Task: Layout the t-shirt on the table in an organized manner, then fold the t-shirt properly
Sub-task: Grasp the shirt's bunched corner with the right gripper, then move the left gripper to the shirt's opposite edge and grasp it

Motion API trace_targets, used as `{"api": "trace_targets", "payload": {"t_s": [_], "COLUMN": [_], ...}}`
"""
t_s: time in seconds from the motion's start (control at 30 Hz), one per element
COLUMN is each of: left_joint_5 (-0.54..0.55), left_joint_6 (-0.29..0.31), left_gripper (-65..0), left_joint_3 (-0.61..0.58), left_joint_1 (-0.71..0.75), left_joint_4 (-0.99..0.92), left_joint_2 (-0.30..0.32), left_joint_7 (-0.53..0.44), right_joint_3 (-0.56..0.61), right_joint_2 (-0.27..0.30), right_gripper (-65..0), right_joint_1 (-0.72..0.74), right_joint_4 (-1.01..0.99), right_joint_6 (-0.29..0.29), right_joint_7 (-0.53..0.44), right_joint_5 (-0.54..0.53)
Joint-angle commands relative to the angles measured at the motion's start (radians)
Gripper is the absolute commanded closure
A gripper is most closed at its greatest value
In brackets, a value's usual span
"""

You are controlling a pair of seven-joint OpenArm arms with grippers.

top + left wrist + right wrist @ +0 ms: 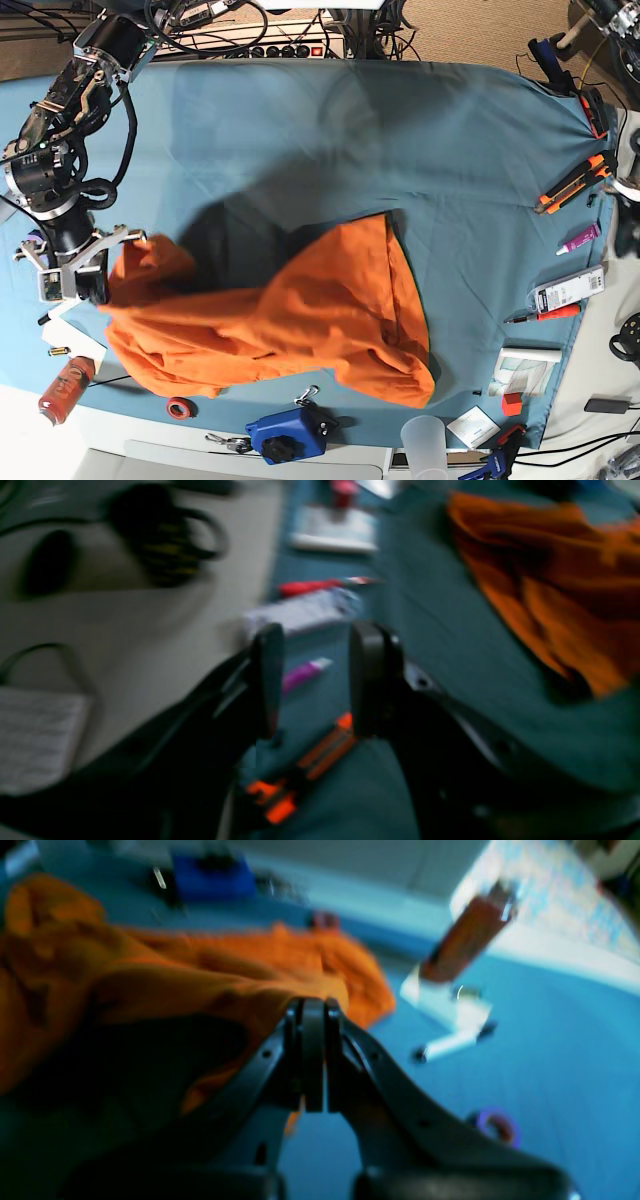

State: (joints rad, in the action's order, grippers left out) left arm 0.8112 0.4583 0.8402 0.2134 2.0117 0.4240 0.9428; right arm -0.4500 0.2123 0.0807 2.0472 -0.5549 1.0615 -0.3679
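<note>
Orange cloth of the t-shirt is seen bunched and rumpled on the near half of the teal surface, with one edge lifted at the base view's left. The right pincer is pressed together, and a sliver of orange appears to be pinched between its tips, so the shirt's edge is judged to be held. The left pincer is spread and empty, held off the shirt over the margin, above an orange utility knife and a purple tube. Spreading is judged to be the step in hand. A second edge should be taken by the free pincer, then the cloth drawn taut and lowered flat, clear of the margin tools.
</note>
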Motion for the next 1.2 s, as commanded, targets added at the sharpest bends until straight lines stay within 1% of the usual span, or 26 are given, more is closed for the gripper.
{"api": "trace_targets", "payload": {"t_s": [0.0,0.1,0.17,0.23,0.27,0.3,0.33,0.37,0.43,0.5,0.6,0.7,0.87,0.97,1.17], "left_joint_5": [0.029,0.055,0.057,0.047,0.018,-0.031,-0.088,-0.140,-0.209,-0.241,-0.321,-0.401,-0.431,-0.434,-0.439], "left_joint_6": [0.020,0.068,0.092,0.093,0.090,0.076,0.037,-0.013,-0.101,-0.128,-0.134,-0.192,-0.196,-0.196,-0.201], "left_gripper": [-21.0,-21.0,-21.1,-21.1,-21.1,-21.2,-22.2,-23.2,-24.5,-24.5,-24.5,-24.5,-24.5,-24.5,-24.5], "left_joint_3": [-0.018,-0.122,-0.213,-0.308,-0.352,-0.392,-0.430,-0.466,-0.542,-0.626,-0.749,-0.839,-0.899,-0.902,-0.901], "left_joint_1": [0.006,0.043,0.059,0.064,0.063,0.061,0.056,0.048,0.024,-0.001,-0.043,-0.083,-0.126,-0.148,-0.183], "left_joint_4": [0.016,0.016,0.016,0.016,0.016,0.016,0.015,0.014,0.011,-0.003,-0.041,-0.096,-0.190,-0.259,-0.332], "left_joint_2": [0.005,-0.051,-0.101,-0.151,-0.172,-0.193,-0.212,-0.230,-0.256,-0.267,-0.280,-0.290,-0.316,-0.335,-0.341], "left_joint_7": [-0.021,-0.023,-0.025,-0.035,-0.060,-0.105,-0.154,-0.188,-0.195,-0.196,-0.197,-0.209,-0.211,-0.224,-0.230], "right_joint_3": [-0.003,-0.003,-0.003,-0.003,-0.003,-0.003,-0.003,-0.003,-0.003,-0.003,-0.003,-0.003,-0.003,-0.003,-0.003], "right_joint_2": [0.010,0.009,0.009,0.010,0.009,0.010,0.010,0.010,0.009,0.009,0.010,0.010,0.010,0.010,0.010], "right_gripper": [0.0,0.0,0.0,0.0,0.0,0.0,0.0,0.0,0.0,0.0,0.0,0.0,0.0,0.0,0.0], "right_joint_1": [0.007,-0.018,-0.033,-0.043,-0.048,-0.053,-0.057,-0.060,-0.069,-0.070,-0.070,-0.070,-0.070,-0.070,-0.070], "right_joint_4": [0.001,-0.035,-0.055,-0.066,-0.066,-0.066,-0.066,-0.066,-0.066,-0.066,-0.066,-0.066,-0.066,-0.066,-0.066], "right_joint_6": [0.002,0.002,0.002,0.002,0.002,0.002,0.002,0.002,0.002,0.002,0.002,0.002,0.002,0.002,0.002], "right_joint_7": [-0.025,-0.020,-0.019,-0.014,-0.013,-0.014,-0.011,-0.011,-0.009,-0.006,-0.007,-0.006,-0.002,0.001,0.006], "right_joint_5": [-0.013,-0.013,-0.012,-0.011,-0.007,-0.005,-0.004,-0.005,-0.005,-0.005,-0.005,-0.005,-0.005,-0.005,-0.005]}}
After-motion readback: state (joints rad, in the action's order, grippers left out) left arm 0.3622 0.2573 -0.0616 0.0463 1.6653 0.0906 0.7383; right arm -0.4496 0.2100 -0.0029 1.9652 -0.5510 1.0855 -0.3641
